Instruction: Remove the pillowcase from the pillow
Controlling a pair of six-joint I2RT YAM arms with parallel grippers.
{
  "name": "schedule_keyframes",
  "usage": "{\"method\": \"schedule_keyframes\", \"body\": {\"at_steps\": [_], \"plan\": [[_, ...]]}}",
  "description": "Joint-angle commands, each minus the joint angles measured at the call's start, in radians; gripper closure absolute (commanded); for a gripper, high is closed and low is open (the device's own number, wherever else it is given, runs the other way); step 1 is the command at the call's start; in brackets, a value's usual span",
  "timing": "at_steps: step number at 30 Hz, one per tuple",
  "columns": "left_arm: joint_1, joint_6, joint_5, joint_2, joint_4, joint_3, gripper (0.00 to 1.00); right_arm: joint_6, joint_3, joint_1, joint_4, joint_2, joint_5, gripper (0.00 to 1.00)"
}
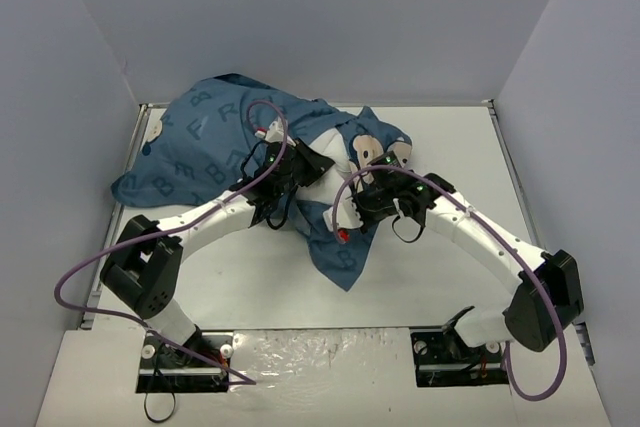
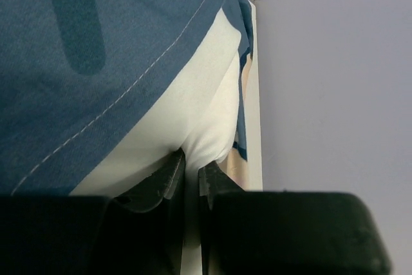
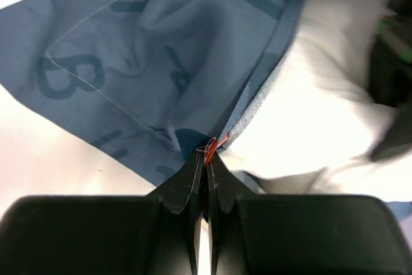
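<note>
Though rumpled and half peeled back, draped over the pillow [image 2: 193, 94] toward the back of the white worktop [image 1: 450, 147], slightly left of centre: soft dark-blue pillowcase [image 1: 215, 147], darker letters printed all over.
Puffy, smooth white cushion bulging out of the open mouth between the arms. Left pincer [image 2: 192, 163] pressed together on a fold of that white cushion; right pincer [image 3: 207, 156] nipped tight on the blue stitched edge, right at a bit of red thread [image 3: 219, 141].

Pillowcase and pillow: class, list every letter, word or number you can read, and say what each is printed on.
"B": darker-blue letter on the pillowcase, clearest in the right wrist view.
"R": same print, same cloth, seen in the top view.
Other letters: folded or cut off, unreadable.
On the pillow: nothing, plain white.
No whole words, brands or numbers can be read.
</note>
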Motion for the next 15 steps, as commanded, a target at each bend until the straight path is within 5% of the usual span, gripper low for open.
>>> {"method": "schedule_keyframes", "body": {"at_steps": [1,15], "plan": [[0.043,-0.01,-0.034,-0.06,0.1,0.114,0.98,0.08,-0.077,0.023,-0.093,-0.044,-0.046,1.0],[0.063,-0.102,-0.107,-0.057,0.207,0.213,0.98,0.215,-0.355,0.161,0.079,-0.075,0.044,1.0]]}}
